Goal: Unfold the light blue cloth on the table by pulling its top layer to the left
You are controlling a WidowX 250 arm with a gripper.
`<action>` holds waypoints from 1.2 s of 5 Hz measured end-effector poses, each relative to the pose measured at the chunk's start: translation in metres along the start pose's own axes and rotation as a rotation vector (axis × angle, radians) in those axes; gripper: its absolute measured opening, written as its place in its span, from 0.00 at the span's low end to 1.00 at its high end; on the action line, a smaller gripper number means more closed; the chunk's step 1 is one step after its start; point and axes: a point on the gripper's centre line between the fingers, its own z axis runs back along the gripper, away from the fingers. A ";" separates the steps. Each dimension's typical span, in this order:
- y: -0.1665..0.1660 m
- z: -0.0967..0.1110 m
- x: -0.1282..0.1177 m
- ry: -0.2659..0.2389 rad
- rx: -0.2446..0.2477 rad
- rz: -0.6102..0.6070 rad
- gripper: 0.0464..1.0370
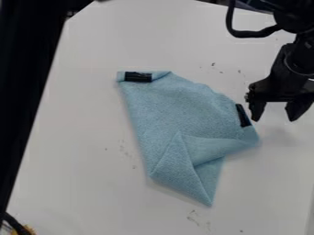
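The gripper (pixel 277 111) is open and empty, beside the partly folded blue cloth (pixel 175 108) on the table (pixel 73 137). I judge this a step between grasps; another grasp would need fingertips lowered around one cloth layer.
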 end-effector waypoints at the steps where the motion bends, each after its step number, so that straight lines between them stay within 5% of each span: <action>1: 0.006 -0.014 0.003 0.053 0.003 0.001 0.96; 3: 0.018 0.001 0.024 0.044 0.089 -0.038 0.96; 4: 0.023 -0.004 0.023 0.049 0.089 -0.032 0.96; 5: 0.034 -0.021 0.017 0.082 0.057 -0.005 0.94; 6: 0.037 -0.024 0.016 0.082 -0.008 0.026 0.81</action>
